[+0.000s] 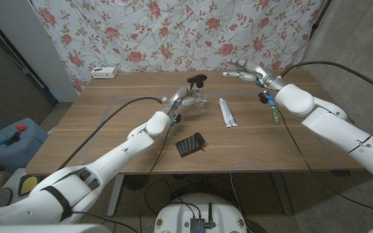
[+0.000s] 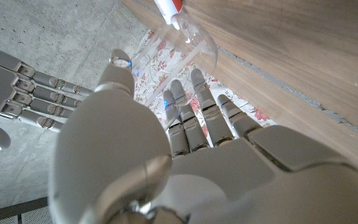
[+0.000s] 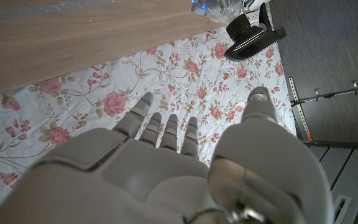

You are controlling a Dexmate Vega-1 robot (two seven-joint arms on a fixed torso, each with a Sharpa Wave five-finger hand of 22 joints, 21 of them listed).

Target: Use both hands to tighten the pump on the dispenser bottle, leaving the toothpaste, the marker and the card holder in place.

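Clear plastic bottle: the dispenser bottle [image 1: 198, 97] is seen at the upper middle of the head view, held above the wooden tabletop [image 1: 135, 97].
Pump: a black pump [image 1: 197, 80] sits on top of the bottle.
Left hand: the left hand [image 1: 177, 99] is seen around the bottle; its fingers [image 2: 194, 115] are partly closed, and the bottle is held by it.
Right hand: the right hand [image 1: 243, 72] is raised at the upper right of the head view, well apart from the bottle, with fingers [image 3: 166, 134] spread and nothing held.
How it may feel: the bottle is judged to be light, stiff and a bit slippery, and easy to tip.
Where to hold: the body should likely be held by one hand and the pump turned by the other.
Left alone: the toothpaste [image 1: 226, 112], the marker [image 1: 274, 115] and the card holder [image 1: 190, 144] lie lower on the tabletop.
Hard to see: the pump's thread is too small to make out.
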